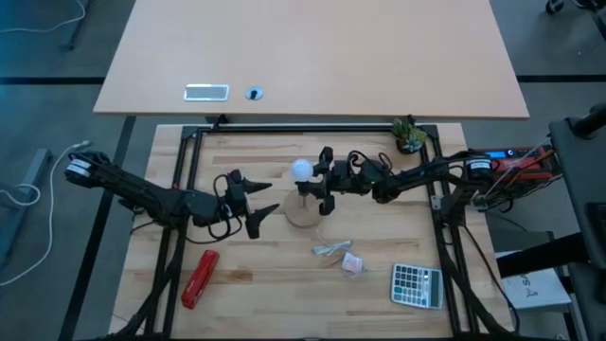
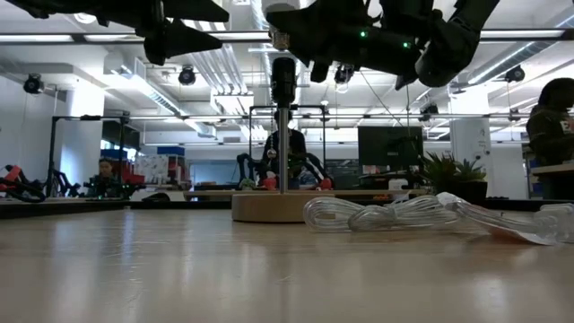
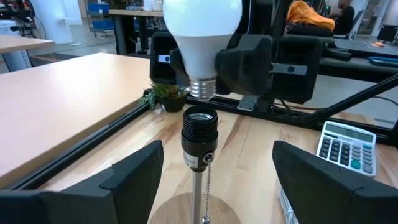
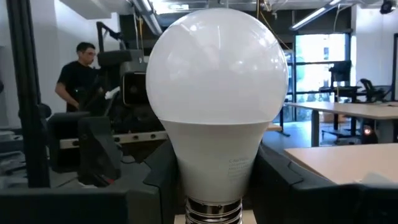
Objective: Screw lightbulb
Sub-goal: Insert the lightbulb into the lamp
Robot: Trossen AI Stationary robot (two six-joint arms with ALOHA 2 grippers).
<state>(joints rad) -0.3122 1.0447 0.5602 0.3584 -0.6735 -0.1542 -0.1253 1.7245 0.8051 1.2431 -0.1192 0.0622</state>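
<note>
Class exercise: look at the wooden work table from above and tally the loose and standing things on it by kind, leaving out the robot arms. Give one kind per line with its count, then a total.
lightbulb: 1
lamp stand with round wooden base: 1
red tool: 1
bundled clear cord: 1
small pinkish packet: 1
calculator: 1
small potted plant: 1
Total: 7

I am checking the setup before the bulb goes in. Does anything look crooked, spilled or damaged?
Nothing looks damaged. The lightbulb, held by the right tool, hangs just above the socket, its thread slightly off the socket's centre. A bundled clear cord lies loose beside the wooden base.
</note>
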